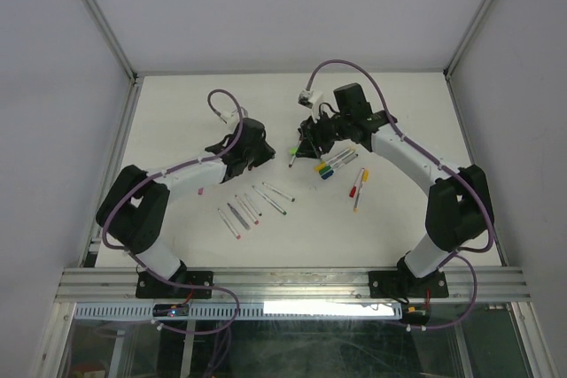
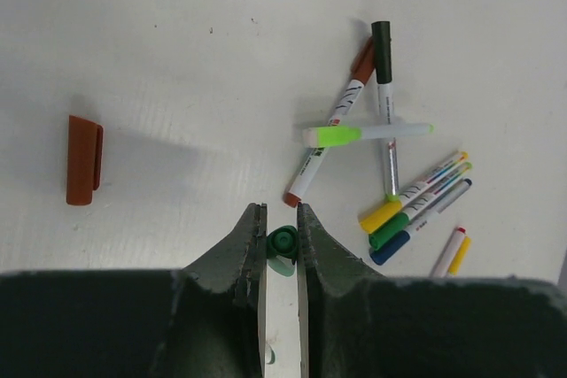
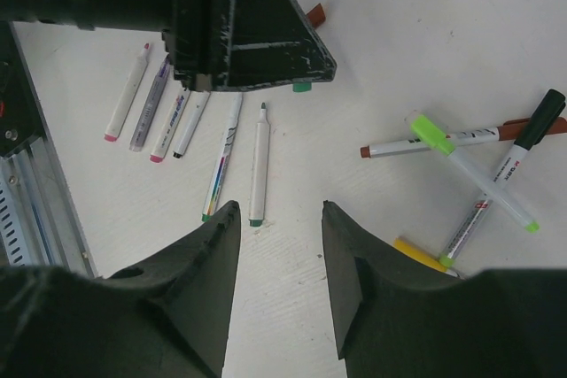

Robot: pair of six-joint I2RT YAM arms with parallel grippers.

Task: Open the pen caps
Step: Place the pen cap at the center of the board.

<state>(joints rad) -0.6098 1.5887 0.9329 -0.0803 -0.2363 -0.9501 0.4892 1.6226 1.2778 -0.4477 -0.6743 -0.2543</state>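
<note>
Across the white desk point(image 1: 399, 236), the left arm point(image 1: 168, 183) and the right arm point(image 1: 416, 161) lean inward, so that their heads nearly meet at the middle. The left gripper point(image 2: 282, 212) is all but closed, with its jaws pinching a green cap point(image 2: 283, 240) at their tips. The right gripper point(image 3: 281, 212) stands well apart with nothing between its fingers, hanging above crossed pens.

In the right wrist view the left gripper fills the upper part and blocks the desk behind it, and only a sliver of the green cap pokes out under it. From the top camera that cap is hidden beneath the gripper, so only the left wrist view shows it plainly.

Near the left arm lies a row of pens point(image 1: 238, 216), side by side, and the right wrist view shows their tips bare. Three more pens lie crossed on one another: a lime pen point(image 2: 368, 134) over a black-capped pen point(image 2: 384, 86) and a brown-capped pen point(image 2: 341, 112). Just beside them lies a trio of capped pens point(image 2: 423, 202) in yellow, green and blue, then a red and yellow pair point(image 2: 452, 252). A loose brown cap point(image 2: 84, 159) lies alone, well apart from the pens.
</note>
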